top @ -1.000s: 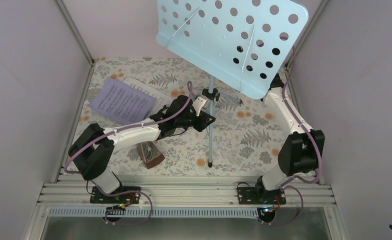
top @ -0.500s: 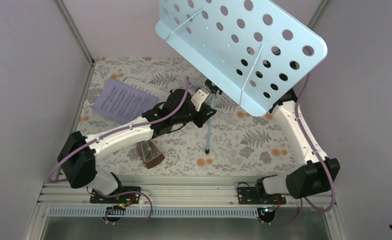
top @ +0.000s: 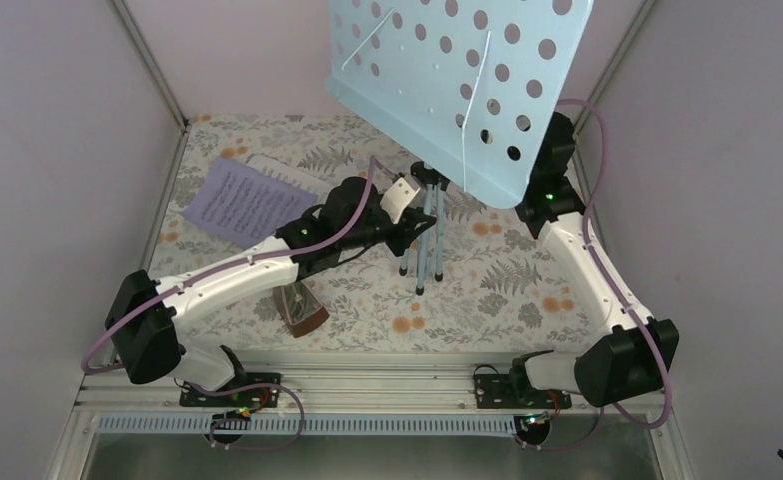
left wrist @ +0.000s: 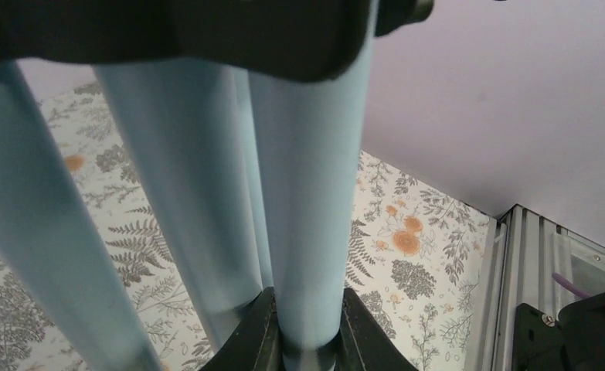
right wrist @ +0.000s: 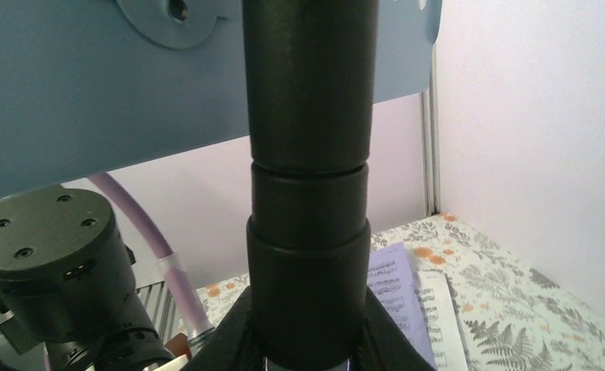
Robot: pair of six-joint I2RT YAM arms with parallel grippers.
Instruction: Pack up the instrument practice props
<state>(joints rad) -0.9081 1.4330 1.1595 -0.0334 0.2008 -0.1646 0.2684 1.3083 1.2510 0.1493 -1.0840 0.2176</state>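
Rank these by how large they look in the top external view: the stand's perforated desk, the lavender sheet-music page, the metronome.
1. perforated desk: by far the largest, though it is raised toward the camera, which inflates it.
2. lavender page.
3. metronome: smallest, partly hidden under the left arm.

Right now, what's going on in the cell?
Both arms hold the music stand. The left gripper is clamped on a blue tube among its folded legs. The right gripper grips the black collar under the desk. The sheet music and metronome sit on the table, not yet packed.
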